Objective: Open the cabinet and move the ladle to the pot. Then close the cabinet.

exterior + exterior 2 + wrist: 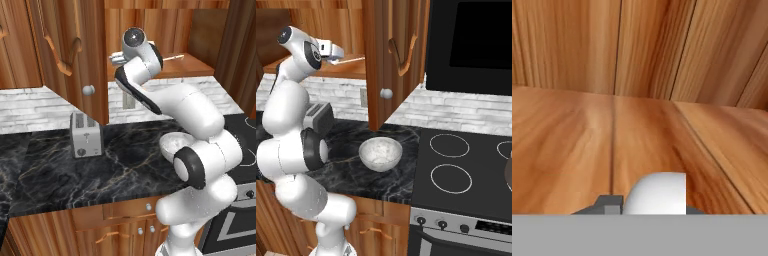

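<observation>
A silver toaster (87, 135) stands on the dark stone counter (100, 175) by the white brick wall (456, 112), a white speckled bowl (380, 154) sits near the black stove (466, 170), and low drawers (120, 225) are below.

Items counted: one cabinet (165, 30) with two doors (70, 50) swung open, one round silver knob (88, 90) seen per door; one ladle (348, 60); one toaster (86, 134); one white speckled bowl (380, 154); one dark marble counter (100, 170); one stovetop (466, 170) on which three burner rings are seen; one black microwave (471, 45)
</observation>
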Available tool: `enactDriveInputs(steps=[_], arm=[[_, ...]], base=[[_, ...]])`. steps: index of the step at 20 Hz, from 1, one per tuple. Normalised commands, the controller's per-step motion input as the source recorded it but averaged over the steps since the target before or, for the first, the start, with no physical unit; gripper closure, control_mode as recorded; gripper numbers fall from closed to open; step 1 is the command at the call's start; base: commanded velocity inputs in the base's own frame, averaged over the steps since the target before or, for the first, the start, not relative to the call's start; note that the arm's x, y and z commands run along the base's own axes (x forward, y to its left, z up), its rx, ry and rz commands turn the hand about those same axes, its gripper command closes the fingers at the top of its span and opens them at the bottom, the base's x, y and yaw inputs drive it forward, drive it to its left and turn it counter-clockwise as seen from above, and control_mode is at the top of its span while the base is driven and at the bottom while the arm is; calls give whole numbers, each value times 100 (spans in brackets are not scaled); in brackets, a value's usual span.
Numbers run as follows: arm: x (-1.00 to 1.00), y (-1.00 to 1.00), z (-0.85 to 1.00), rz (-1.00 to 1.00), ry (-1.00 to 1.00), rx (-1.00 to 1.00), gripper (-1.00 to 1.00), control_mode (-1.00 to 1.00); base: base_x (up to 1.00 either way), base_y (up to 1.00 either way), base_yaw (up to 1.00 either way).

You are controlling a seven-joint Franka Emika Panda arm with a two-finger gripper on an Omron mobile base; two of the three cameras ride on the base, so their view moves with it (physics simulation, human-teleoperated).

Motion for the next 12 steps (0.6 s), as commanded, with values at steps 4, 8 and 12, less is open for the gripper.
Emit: enactDriveInputs(steps=[4,8,12], arm=[[-100,-15,4,6,1,0,100,-100],[-100,-25,0,13,0,0,100,-100],[-100,-26,0,20,0,0,100,-100]], base=[[0,0,0],[0,0,0],[0,0,0]])
